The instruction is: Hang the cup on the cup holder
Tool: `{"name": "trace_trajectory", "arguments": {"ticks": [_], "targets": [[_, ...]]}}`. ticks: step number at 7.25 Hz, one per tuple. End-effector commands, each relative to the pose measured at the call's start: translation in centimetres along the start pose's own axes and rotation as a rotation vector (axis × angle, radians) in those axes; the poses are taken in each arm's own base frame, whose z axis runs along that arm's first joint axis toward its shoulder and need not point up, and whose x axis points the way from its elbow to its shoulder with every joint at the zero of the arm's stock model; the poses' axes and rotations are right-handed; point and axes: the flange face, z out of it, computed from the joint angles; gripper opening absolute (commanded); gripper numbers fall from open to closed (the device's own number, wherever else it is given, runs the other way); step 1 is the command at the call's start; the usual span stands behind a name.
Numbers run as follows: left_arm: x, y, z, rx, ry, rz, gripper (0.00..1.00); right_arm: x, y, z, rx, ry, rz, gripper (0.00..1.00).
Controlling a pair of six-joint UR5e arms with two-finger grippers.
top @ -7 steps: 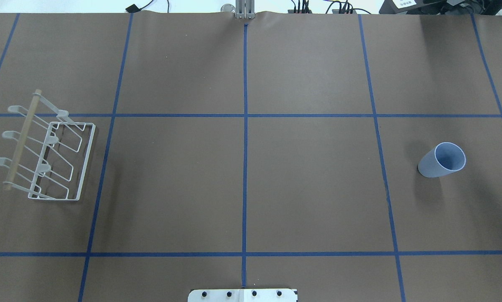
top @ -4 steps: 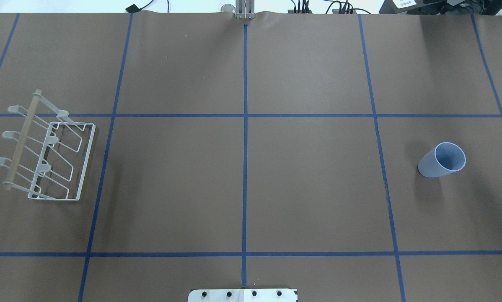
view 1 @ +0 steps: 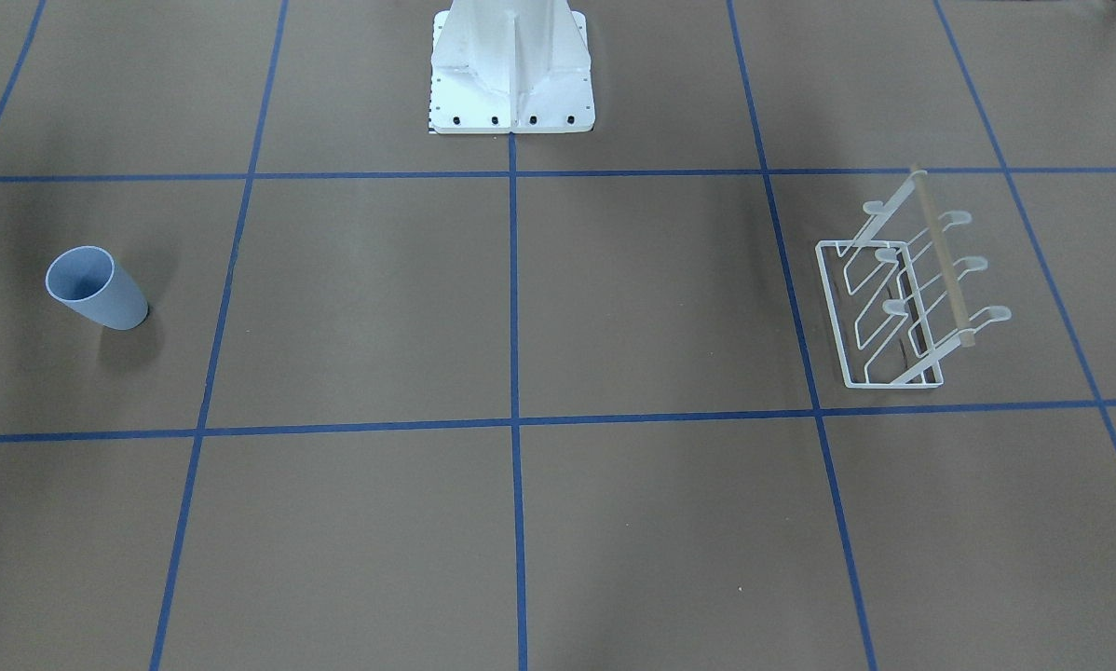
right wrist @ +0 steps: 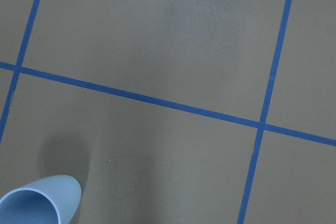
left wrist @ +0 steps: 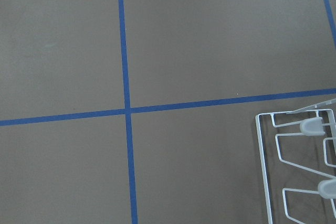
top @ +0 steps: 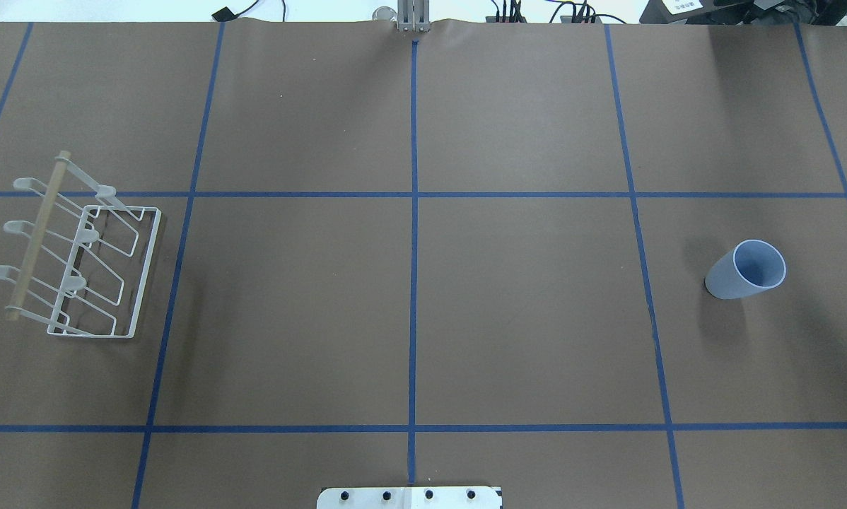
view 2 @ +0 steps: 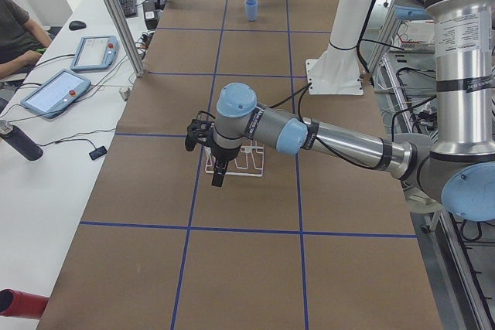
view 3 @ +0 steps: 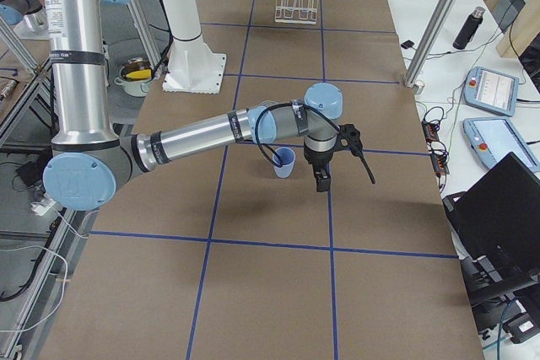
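The light blue cup (top: pixel 745 270) stands upright, rim up, on the brown table at the right; it also shows in the front view (view 1: pixel 95 288) and at the right wrist view's lower left (right wrist: pixel 39 203). The white wire cup holder (top: pixel 146 268) with its wooden rod (top: pixel 36 240) stands at the left, empty, and shows in the front view (view 1: pixel 832 317) and the left wrist view (left wrist: pixel 264 171). My left gripper (view 2: pixel 219 174) hangs to the left of the holder (view 2: pixel 251 164). My right gripper (view 3: pixel 321 181) hangs beside the cup (view 3: pixel 284 162). Both are open.
Blue tape lines divide the table into squares. The white robot base (view 1: pixel 511 65) stands at the table's near-robot edge. Side desks hold tablets (view 2: pixel 54 90), a bottle (view 3: pixel 469 27) and a laptop (view 3: pixel 498 208). A seated person (view 2: pixel 15 32) is at the far left.
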Motion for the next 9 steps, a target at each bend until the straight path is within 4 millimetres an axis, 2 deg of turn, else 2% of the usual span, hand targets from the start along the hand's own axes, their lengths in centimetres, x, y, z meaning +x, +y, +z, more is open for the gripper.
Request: {"name": "trace_trajectory", "arguments": {"ticks": [1, 5, 7, 9], "targets": [[0.5, 0.1, 0.0, -0.011, 0.044, -0.049, 0.99, -0.4, -0.1, 0.3, -0.004, -0.004, -0.007, 1.0], [1.4, -0.1, -0.7, 0.004, 0.056, -0.034, 0.99, -1.5, -0.1, 0.9, -0.017, -0.046, -0.02, 1.0], [1.2, 0.0, -0.6, 0.0, 0.056, -0.042, 0.99, -3.9, -0.3, 3.1, -0.061, -0.059, -0.062, 1.0], [1.2, 0.1, -0.4, -0.01, 0.073, -0.049, 0.99, -7.3, -0.6, 5.8, -0.073, -0.083, -0.128, 1.0]]}}
